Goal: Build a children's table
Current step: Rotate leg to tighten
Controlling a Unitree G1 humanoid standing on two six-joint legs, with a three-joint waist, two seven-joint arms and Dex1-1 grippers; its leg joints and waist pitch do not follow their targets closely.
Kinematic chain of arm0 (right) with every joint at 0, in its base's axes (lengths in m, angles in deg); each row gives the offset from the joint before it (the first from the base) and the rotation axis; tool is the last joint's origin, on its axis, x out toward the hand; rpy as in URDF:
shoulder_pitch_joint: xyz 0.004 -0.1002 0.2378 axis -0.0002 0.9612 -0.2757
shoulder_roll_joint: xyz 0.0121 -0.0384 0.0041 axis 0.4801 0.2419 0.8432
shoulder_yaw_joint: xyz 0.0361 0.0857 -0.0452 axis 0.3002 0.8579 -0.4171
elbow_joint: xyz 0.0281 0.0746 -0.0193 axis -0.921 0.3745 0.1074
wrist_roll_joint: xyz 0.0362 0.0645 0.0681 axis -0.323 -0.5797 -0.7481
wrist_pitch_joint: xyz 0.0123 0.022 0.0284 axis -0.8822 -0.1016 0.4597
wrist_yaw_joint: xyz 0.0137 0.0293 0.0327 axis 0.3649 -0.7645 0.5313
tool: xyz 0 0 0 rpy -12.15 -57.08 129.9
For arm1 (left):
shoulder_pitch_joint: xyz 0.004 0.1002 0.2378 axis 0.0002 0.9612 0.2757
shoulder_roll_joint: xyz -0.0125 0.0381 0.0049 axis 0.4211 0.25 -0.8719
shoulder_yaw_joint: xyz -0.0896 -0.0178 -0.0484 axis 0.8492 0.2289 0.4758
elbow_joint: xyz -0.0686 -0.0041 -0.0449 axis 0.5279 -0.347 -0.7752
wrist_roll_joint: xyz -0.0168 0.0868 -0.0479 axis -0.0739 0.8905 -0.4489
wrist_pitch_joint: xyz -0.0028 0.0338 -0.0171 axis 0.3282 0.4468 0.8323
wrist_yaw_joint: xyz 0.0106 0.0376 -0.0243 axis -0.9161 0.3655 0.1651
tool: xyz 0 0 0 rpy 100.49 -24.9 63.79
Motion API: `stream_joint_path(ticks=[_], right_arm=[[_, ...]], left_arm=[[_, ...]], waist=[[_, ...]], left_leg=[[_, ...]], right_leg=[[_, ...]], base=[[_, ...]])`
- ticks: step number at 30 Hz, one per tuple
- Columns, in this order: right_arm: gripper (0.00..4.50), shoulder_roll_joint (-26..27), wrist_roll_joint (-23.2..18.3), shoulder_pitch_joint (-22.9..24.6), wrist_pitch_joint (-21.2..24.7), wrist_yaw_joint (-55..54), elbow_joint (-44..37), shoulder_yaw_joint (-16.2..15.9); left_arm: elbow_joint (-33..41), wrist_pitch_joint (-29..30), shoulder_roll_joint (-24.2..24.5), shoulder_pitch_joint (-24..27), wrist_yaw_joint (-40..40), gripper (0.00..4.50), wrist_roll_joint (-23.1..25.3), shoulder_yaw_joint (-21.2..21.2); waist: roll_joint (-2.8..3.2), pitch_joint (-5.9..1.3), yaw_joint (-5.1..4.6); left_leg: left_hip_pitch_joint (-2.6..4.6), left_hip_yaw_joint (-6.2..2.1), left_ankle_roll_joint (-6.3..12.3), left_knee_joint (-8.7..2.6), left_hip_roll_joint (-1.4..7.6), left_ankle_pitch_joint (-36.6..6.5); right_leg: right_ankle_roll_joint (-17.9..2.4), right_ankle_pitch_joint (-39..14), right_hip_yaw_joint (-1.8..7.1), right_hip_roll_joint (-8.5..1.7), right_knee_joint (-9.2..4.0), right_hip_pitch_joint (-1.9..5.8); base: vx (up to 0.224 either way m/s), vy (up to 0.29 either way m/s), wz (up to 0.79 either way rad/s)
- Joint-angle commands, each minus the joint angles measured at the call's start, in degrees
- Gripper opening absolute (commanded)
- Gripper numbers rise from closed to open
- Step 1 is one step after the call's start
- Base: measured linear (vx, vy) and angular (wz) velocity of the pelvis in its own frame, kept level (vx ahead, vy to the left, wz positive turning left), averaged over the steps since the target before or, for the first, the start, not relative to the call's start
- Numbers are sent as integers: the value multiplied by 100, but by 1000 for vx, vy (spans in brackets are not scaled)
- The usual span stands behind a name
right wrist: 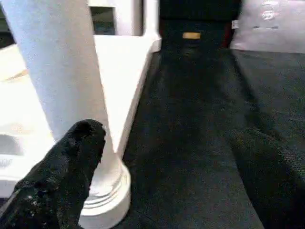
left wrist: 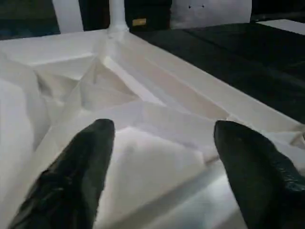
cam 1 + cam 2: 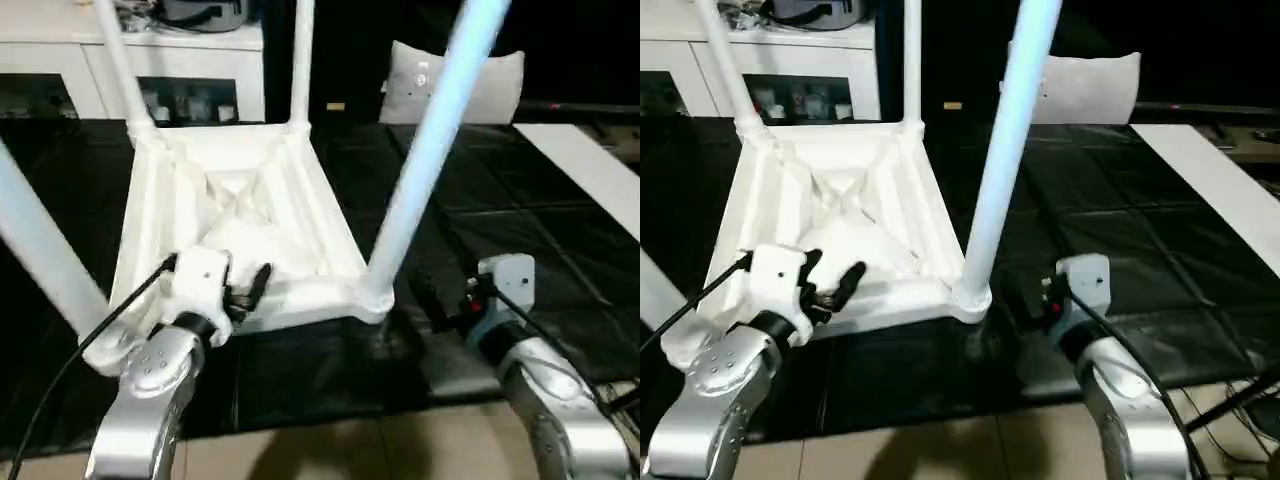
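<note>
Table top (image 3: 240, 215) lies upside down on the black floor mat (image 3: 520, 250), ribbed underside up, in the middle of your view and a little to the left. You have four legs standing in the corner sockets: far left leg (image 3: 120, 60), far right leg (image 3: 302, 60), near right leg (image 3: 435, 150), and near left leg (image 3: 40, 250) leaning out toward the left edge. Left gripper (image 2: 164, 157) hovers over the near rim of the top, fingers (image 2: 76, 171) spread apart with nothing between them; the ribbed panel sits just beyond. Right gripper (image 1: 167, 181) hangs just to the right of the near right leg's base, jaws wide apart, one finger (image 1: 62, 176) close beside the socket collar but not clamped on it. Whether that finger touches the leg you cannot tell. White cabinet (image 3: 60, 60) and pale cushion (image 3: 480, 85) sit at the far side, well clear of the work. Judgement: leg-fitting looks finished or nearly so, all four sockets filled; the step in hand reads as release and check. Next move likely calls for you to confirm each leg is seated straight, the near left one especially, then take hold of the rim or two legs with both grippers to turn the table upright. Watch the long legs swinging near the cabinet during the flip.
</note>
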Motion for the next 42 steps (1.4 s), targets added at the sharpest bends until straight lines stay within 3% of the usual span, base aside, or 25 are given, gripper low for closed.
stream_joint_path(ticks=[1, 4, 8, 10, 12, 14, 15, 16, 17, 18, 19, 21, 22, 23, 24, 25, 26, 27, 28, 29, 31, 32, 33, 38, 42], right_arm=[[450, -61, -97, 9, -87, 98, -63, 164], [450, 24, -161, -138, -108, -118, 124, 418], [450, 32, -169, -226, -112, -228, 176, 424], [450, 15, -154, -216, -88, -176, 151, 322], [450, 26, -153, -230, -35, -182, 167, 308], [450, 28, -91, -258, -14, -222, 239, 313], [450, 69, -76, -278, -90, -258, 316, 346], [450, 129, -110, -301, -145, -295, 391, 388], [450, 163, -137, -315, -176, -316, 433, 408], [450, 150, -106, -331, -215, -331, 485, 405], [450, 131, -77, -340, -234, -336, 512, 396], [450, 76, -28, -377, -338, -297, 653, 382], [450, 54, -12, -395, -385, -271, 727, 379], [450, -4, 65, -391, -427, -260, 769, 354], [450, -38, 105, -385, -426, -257, 794, 344], [450, -57, 127, -381, -421, -257, 808, 339], [450, -128, 183, -377, -417, -223, 850, 316], [450, -164, 195, -385, -378, -180, 866, 305], [450, -164, 195, -385, -378, -180, 866, 305], [450, -266, 237, -390, -288, -89, 888, 248], [450, -422, 300, -371, -239, 33, 920, 172], [450, -509, 317, -354, -194, 104, 913, 144], [450, -627, 305, -335, -149, 197, 929, 125], [450, -1044, 249, -286, 18, 590, 885, 85], [450, -1719, -55, -136, 267, 1397, 524, 118]], left_arm=[[-44, -19, -14, -39, 43, 402, -27, -70], [-32, -21, -8, -12, 37, 413, -43, -59], [-93, -36, 37, -46, 39, 438, -83, -44], [-122, -44, 40, -72, 32, 438, -94, -42], [-133, -51, 32, -86, 30, 438, -92, -51], [-143, -62, 31, -90, 40, 438, -93, -63], [-152, -73, 39, -92, 50, 438, -93, -66], [-166, -83, 59, -98, 63, 438, -102, -70], [-180, -91, 73, -105, 71, 438, -109, -71], [-195, -105, 93, -113, 94, 438, -117, -77], [-205, -114, 105, -117, 110, 438, -122, -81], [-266, -166, 173, -165, 235, 438, -148, -112], [-312, -211, 228, -205, 329, 438, -162, -146], [-369, -384, 268, -247, 443, 438, -176, -196], [-427, -568, 290, -290, 525, 438, -195, -215], [-464, -687, 302, -317, 572, 438, -208, -223], [-580, -858, 406, -434, 790, 438, -229, -287], [-648, -895, 458, -507, 952, 438, -299, -307], [-648, -895, 458, -507, 952, 438, -299, -307], [-728, -882, 556, -614, 1286, 438, -472, -343], [-763, -740, 682, -699, 1639, 438, -615, -426], [-768, -634, 772, -736, 1838, 438, -657, -505], [-769, -516, 910, -773, 2125, 438, -704, -628], [-818, -244, 1301, -917, 2724, 438, -829, -936], [-791, 251, 1745, -1228, 3624, 438, -1049, -1333]], waist=[[-1, -327, 33], [-7, -384, 23], [-19, -383, -66], [-74, -388, -62], [-97, -380, -33], [-83, -406, 114], [-26, -402, 67], [210, -409, -50], [174, -471, -396], [95, -441, -414], [-1, -429, -379], [-347, -280, -289], [-394, -238, 15], [-458, -252, 111], [-462, -278, 114], [-379, -196, 67], [-207, -156, 21], [70, -230, 7], [-10, -161, -119], [105, -358, -98], [97, -421, -88], [-13, -335, -55], [26, -331, -20], [-1, -176, -59], [17, -163, -34]], left_leg=[[-248, 63, 869, -273, -50, -222], [-279, 22, 1086, -216, -96, 392], [-70, -68, 1651, -122, -92, 1106], [-132, -57, 1797, -37, -190, 1211], [-235, -56, 1796, 37, -253, 1241], [-895, -213, 2467, 407, -498, 1148], [-915, -286, 2377, 412, -414, 1200], [-219, -373, 1850, 140, -121, 1394], [1022, -1196, 2363, 24, 651, 2530], [1005, -1298, 2815, -10, 826, 2859], [935, -1191, 3211, -16, 844, 3179], [205, -304, 2302, 159, -269, 1332], [-313, -161, 1878, 831, -810, -169], [-679, -389, 1137, 1211, -539, -220], [-810, -422, 834, 1202, -531, 116], [-777, -452, 481, 938, -458, 811], [-674, -459, 399, 407, -297, 1439], [-553, -435, 513, -8, -175, 1757], [-774, -497, 823, -37, -102, 1845], [-435, -691, 1160, 134, 240, 2216], [-468, -725, 1323, 180, 216, 2730], [-618, -565, 1187, 114, 95, 2028], [-645, -523, 1068, 84, 63, 1601], [-531, -348, 409, -215, 131, -1171], [-532, -262, 321, -239, 134, -1259]], right_leg=[[-1147, -824, 425, -363, -312, 478], [-1242, -209, 403, -300, -202, 524], [-1307, 298, 354, -227, -36, 350], [-1386, 358, 421, -233, -30, 443], [-1453, 388, 492, -224, -32, 550], [-773, 408, 378, -539, -309, 1050], [-627, 303, 335, -549, -308, 1024], [-510, -17, 128, -223, -144, 579], [-142, -773, -42, -104, 659, -593], [127, -895, 111, -219, 809, -746], [365, -616, 382, -445, 949, -1065], [-50, 120, 795, -454, 131, -421], [-1062, -793, 1603, -921, -352, 351], [-1841, -889, 1637, -1073, -287, 677], [-1875, -222, 1485, -946, -173, 709], [-1836, 1174, 1165, -880, -129, 498], [-1562, 1218, 714, -680, -139, 244], [-1097, 865, 471, -371, -85, 187], [-839, 978, 464, -171, 81, 179], [-610, 1388, 591, -326, 233, -5], [-598, 1805, 644, -414, 258, 3], [-691, 1647, 696, -515, 144, 66], [-735, 1461, 703, -538, 124, 95], [-919, -831, 744, -566, -149, 43], [-735, -1656, 769, -600, -220, 15]], base=[[108, 17, 2], [100, 18, 1], [94, 13, 4], [85, 9, 9], [75, 0, 9], [62, -1, 29], [57, 7, 42], [88, 5, 50], [231, -159, 21], [231, -159, 21], [189, -172, -1], [0, 0, 0], [0, 0, 0], [65, -31, 7], [65, -31, 7], [58, -31, -9], [0, 0, 0], [0, 0, 0], [52, 24, -4], [75, 28, -3], [38, 14, -2], [0, 0, 0], [0, 0, 0], [-60, 16, 1], [-59, 6, 0]])
